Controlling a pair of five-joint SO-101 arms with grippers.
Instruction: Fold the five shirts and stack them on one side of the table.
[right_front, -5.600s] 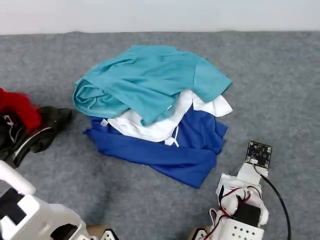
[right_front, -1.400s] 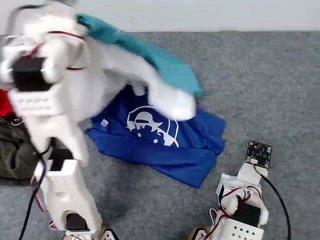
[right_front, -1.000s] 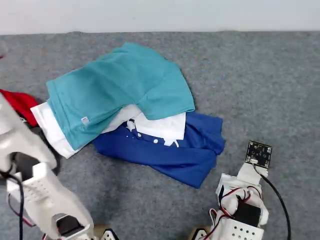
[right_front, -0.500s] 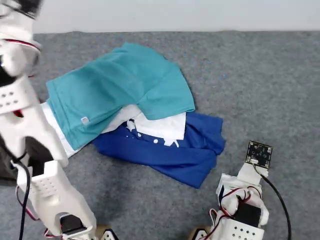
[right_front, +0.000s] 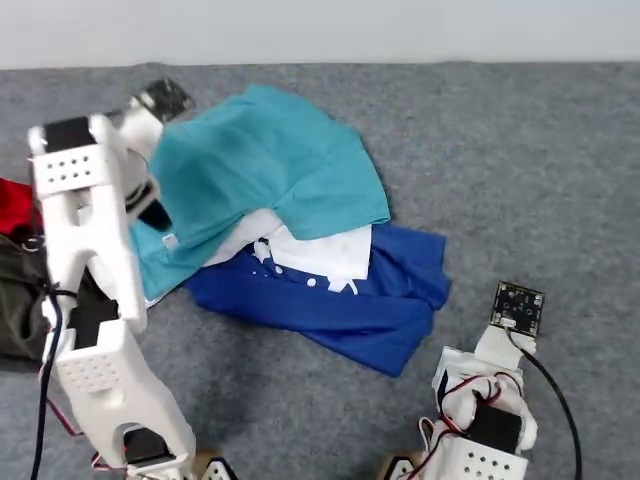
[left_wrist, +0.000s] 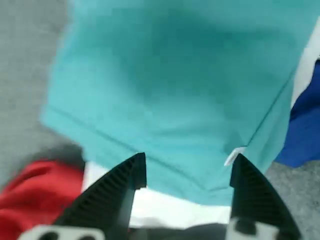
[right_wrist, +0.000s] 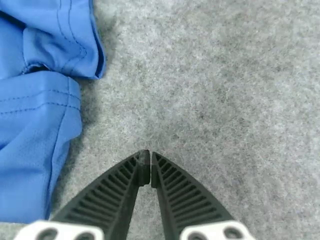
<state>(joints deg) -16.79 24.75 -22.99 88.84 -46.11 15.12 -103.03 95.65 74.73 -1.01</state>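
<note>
A teal shirt (right_front: 260, 170) lies spread on top of a white shirt (right_front: 320, 252), which lies on a blue shirt (right_front: 350, 305) in the middle of the grey table. A red shirt (right_front: 12, 205) and a dark shirt (right_front: 22, 300) lie crumpled at the left edge. My left gripper (left_wrist: 187, 165) hangs open above the teal shirt (left_wrist: 175, 90) near its hem, holding nothing; the left arm (right_front: 95, 230) stands over the pile's left side. My right gripper (right_wrist: 147, 162) is shut and empty over bare carpet beside the blue shirt (right_wrist: 35, 95), at the front right.
Grey carpet (right_front: 530, 170) covers the table, with open room on the right half and along the back. A pale wall (right_front: 320, 30) runs behind the table. The right arm's base (right_front: 480, 430) sits at the front edge.
The left arm dragged the teal and white shirts leftward off the blue one, let them go, and now has swung back over the teal shirt's left part. The right arm has kept still.
</note>
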